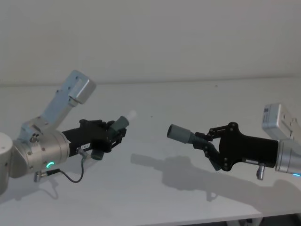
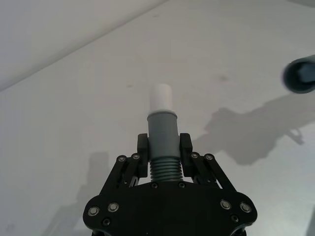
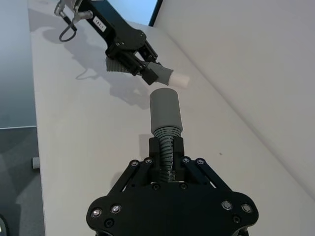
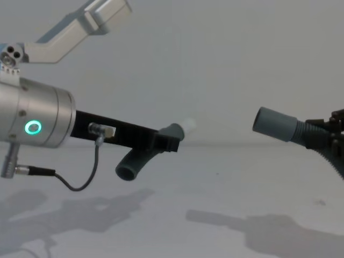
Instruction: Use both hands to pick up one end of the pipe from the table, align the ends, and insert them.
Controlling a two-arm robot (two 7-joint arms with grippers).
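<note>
So, both pipe halves are up off the table [image 1: 155, 193] right now, one in each gripper. The left gripper [image 1: 118, 132] sits on the left, fingers pressed in from both sides on the smooth cuff at the white-tipped end of its bent pipe piece [image 1: 121, 124]. The white spigot tip [image 1: 132, 114] pokes out to the right and a bit toward the far side, and the other end of that piece hangs down under the gripper. The right gripper [image 1: 207, 142] is over on the right, pinching the ribs of the second pipe piece [image 1: 195, 137], with its hollow cuff [image 1: 179, 133] pointing left toward the spigot. The two ends face each other with a clear gap between them, not touching. Both cast shadows on the table below.
</note>
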